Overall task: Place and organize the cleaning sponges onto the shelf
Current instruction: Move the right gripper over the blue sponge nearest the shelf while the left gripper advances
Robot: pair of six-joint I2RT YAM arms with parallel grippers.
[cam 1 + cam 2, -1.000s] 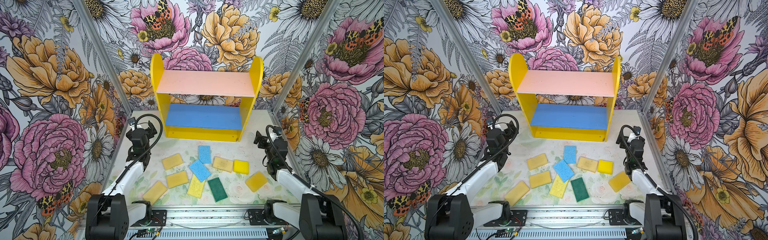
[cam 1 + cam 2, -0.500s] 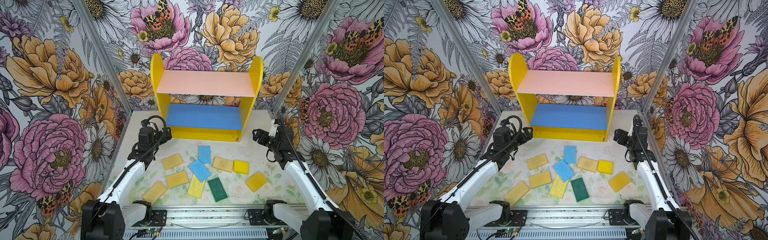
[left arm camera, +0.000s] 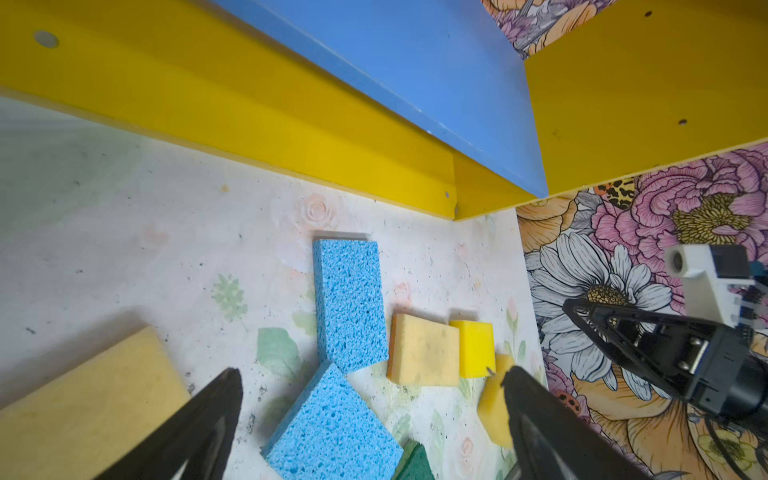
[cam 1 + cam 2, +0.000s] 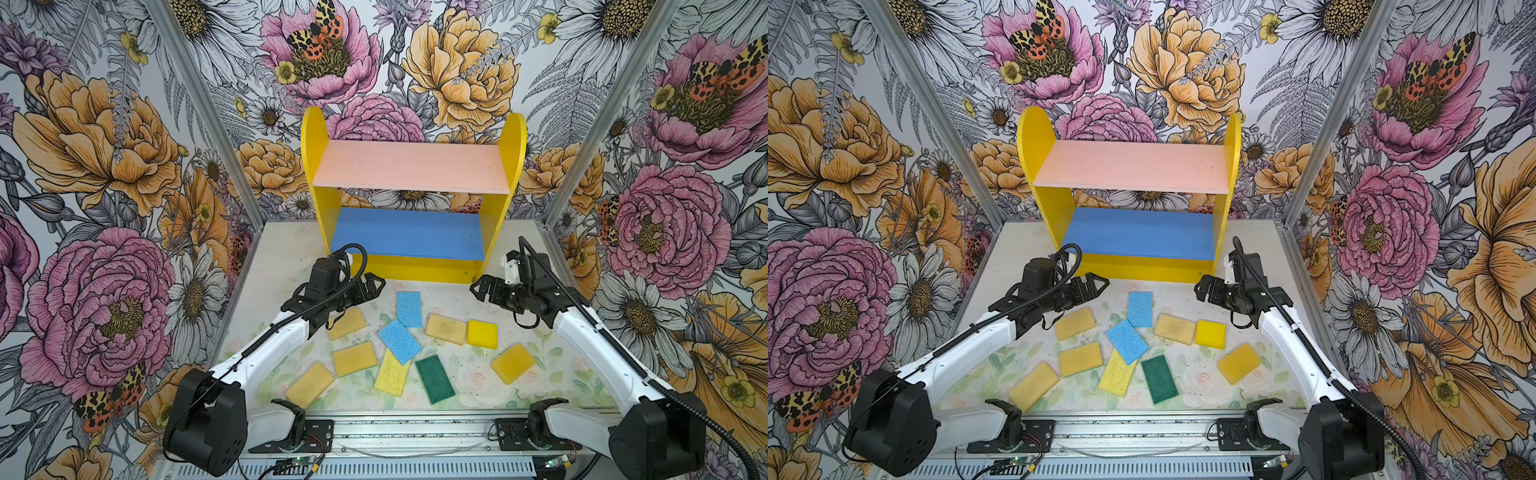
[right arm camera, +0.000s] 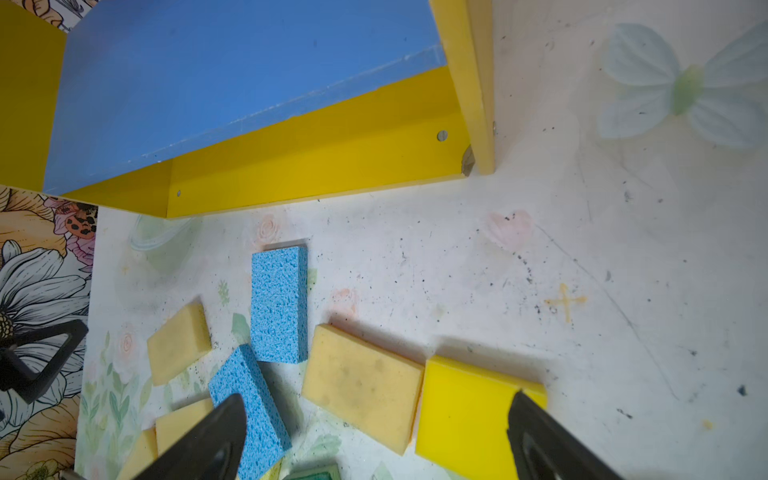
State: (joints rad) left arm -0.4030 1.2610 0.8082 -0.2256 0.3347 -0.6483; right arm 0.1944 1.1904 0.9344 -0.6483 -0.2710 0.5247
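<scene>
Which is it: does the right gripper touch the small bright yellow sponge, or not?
Apart. In both top views a strip of bare table shows between the right gripper and the small bright yellow sponge.

Light blue sponge (image 3: 349,299): coarse, open-pored foam. Tan sponge (image 3: 422,353) and bright yellow sponge (image 5: 469,415): finer, smoother foam. Shelf (image 4: 411,170): matt painted boards. Tabletop (image 5: 540,270): matt, scuffed, speckled. Rail (image 4: 415,432), 6 o'clock in both top views: bare grey metal.
</scene>
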